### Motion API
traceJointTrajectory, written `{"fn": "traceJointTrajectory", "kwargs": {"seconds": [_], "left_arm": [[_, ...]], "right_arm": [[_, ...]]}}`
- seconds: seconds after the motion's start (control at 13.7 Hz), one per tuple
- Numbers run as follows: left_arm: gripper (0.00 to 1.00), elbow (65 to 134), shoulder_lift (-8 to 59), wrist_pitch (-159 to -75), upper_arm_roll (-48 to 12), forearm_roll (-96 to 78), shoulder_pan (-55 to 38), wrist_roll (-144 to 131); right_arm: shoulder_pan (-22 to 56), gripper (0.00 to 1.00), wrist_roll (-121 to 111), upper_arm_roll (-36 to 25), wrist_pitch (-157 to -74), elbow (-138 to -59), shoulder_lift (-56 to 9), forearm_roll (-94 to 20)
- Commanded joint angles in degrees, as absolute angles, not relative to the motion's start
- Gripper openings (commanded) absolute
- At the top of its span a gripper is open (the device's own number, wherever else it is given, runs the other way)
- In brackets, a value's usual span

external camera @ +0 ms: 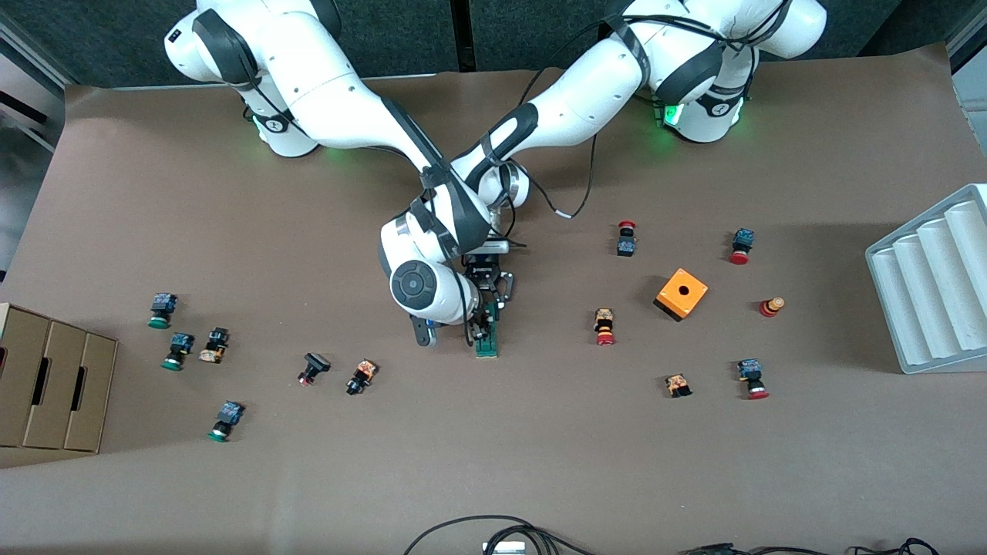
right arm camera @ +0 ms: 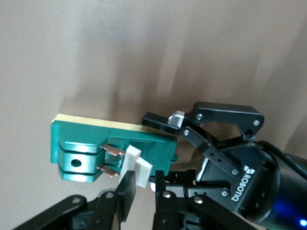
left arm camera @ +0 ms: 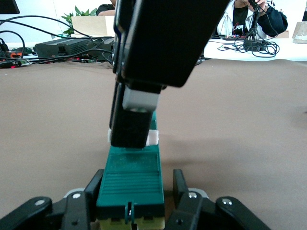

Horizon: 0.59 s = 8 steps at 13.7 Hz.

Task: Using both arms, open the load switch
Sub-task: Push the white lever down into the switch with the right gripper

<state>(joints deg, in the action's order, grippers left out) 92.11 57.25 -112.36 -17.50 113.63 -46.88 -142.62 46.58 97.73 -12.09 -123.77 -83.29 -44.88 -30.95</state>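
Note:
The load switch (external camera: 487, 341), a narrow dark green block, lies on the brown table near the middle, under both crossed arms. My left gripper (left arm camera: 137, 189) is part open around the green body (left arm camera: 132, 177), one finger (left arm camera: 96, 187) on each long side. In the right wrist view one of its fingers (right arm camera: 160, 122) is at the block's side. My right gripper (right arm camera: 144, 191) comes down from above and is shut on the white sliding piece (right arm camera: 139, 165). That piece stands off the green body (right arm camera: 81, 143), with two copper blades showing.
An orange cube with a hole (external camera: 681, 294) and red-capped push buttons (external camera: 604, 326) lie toward the left arm's end. Green-capped buttons (external camera: 179, 351) and cardboard boxes (external camera: 54, 385) lie toward the right arm's end. A white ridged tray (external camera: 933, 285) sits at the table's edge.

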Motion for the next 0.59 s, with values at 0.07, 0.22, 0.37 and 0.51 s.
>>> {"fn": "traceJointTrajectory", "kwargs": {"seconds": [0.07, 0.22, 0.37, 0.51], "left_arm": [[0.63, 91.23, 57.83, -111.53, -17.49, 114.52, -47.20, -143.26], [0.63, 91.23, 57.83, -111.53, -17.49, 114.43, -47.20, -143.35], [0.63, 91.23, 57.83, -111.53, -17.49, 114.43, -47.20, -143.26], [0.64, 91.23, 57.83, -111.62, -17.49, 114.52, -47.20, -143.26]], "right_arm": [[47.55, 0.26, 97.91, -12.48, -126.56, -84.20, -46.05, -29.62], [47.55, 0.26, 97.91, -12.39, -126.56, -84.20, -46.05, -29.53], [47.55, 0.26, 98.00, -12.39, -126.39, -84.11, -45.88, -29.53], [47.37, 0.26, 98.00, -12.48, -125.95, -83.94, -45.18, -29.53]]}}
